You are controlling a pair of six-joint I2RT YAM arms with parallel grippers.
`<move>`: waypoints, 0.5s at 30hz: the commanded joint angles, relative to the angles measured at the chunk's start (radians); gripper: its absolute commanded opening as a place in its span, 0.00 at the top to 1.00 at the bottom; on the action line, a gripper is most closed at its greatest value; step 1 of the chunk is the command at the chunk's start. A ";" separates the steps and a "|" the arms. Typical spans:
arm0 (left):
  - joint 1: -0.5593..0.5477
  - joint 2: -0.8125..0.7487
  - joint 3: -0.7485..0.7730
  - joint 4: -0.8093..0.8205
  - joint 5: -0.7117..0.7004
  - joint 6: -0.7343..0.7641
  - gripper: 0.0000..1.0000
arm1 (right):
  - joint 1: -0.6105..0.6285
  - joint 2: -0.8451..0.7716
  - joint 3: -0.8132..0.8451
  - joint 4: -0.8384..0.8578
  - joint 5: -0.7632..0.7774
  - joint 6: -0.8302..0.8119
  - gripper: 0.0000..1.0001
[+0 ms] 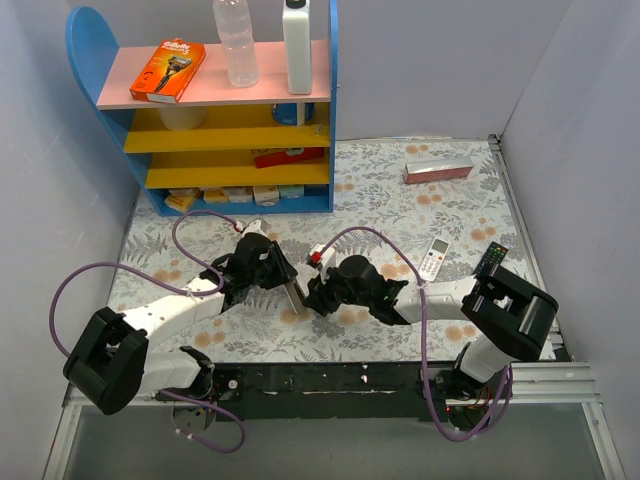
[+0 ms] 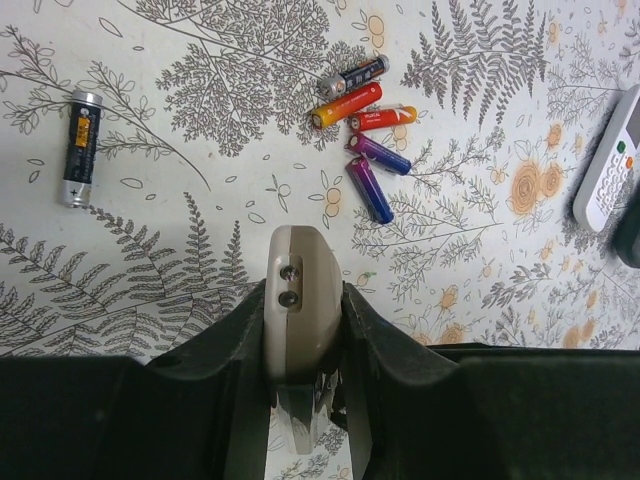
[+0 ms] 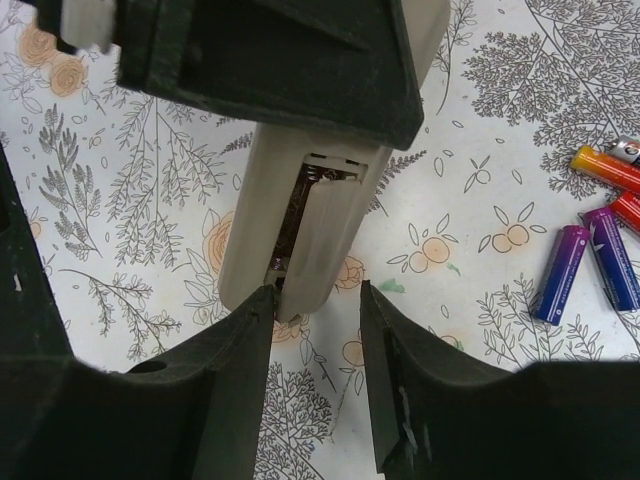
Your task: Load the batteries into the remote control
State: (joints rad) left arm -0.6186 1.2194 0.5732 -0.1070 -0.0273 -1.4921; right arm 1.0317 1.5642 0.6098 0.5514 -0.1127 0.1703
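Note:
My left gripper (image 1: pixel 283 280) (image 2: pixel 300 300) is shut on a slim, round-ended beige-white remote (image 1: pixel 296 297) (image 2: pixel 305 300), held back side up. Its battery compartment (image 3: pixel 305 205) is open. My right gripper (image 1: pixel 315 293) (image 3: pixel 313 300) is open at that remote's free end, its left finger touching it. The batteries (image 2: pixel 370 130), red-orange and blue-purple, lie in a loose cluster on the cloth just beyond; they also show in the right wrist view (image 3: pixel 560 272). The white remote control (image 1: pixel 433 258) (image 2: pixel 610 160) with display and orange-red button lies to the right, untouched.
A black battery (image 2: pixel 80 147) lies apart on the left. A black remote (image 1: pixel 490 258) lies beside the white one. A pink box (image 1: pixel 438 170) sits at the back right. A blue-and-yellow shelf (image 1: pixel 230 110) with bottles stands at the back left. Walls enclose the table.

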 commanded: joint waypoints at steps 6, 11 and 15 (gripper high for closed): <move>-0.004 -0.052 0.027 -0.022 -0.071 0.030 1.00 | -0.002 0.016 -0.001 0.032 0.068 -0.015 0.55; -0.003 -0.058 0.022 -0.037 -0.088 0.038 1.00 | -0.002 0.010 -0.015 0.021 0.077 -0.023 0.59; -0.003 -0.069 0.016 -0.062 -0.088 0.032 1.00 | -0.001 0.011 -0.016 0.009 0.070 -0.023 0.62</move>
State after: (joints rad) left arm -0.6186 1.1957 0.5732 -0.1417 -0.0853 -1.4693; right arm 1.0317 1.5761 0.6037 0.5484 -0.0544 0.1558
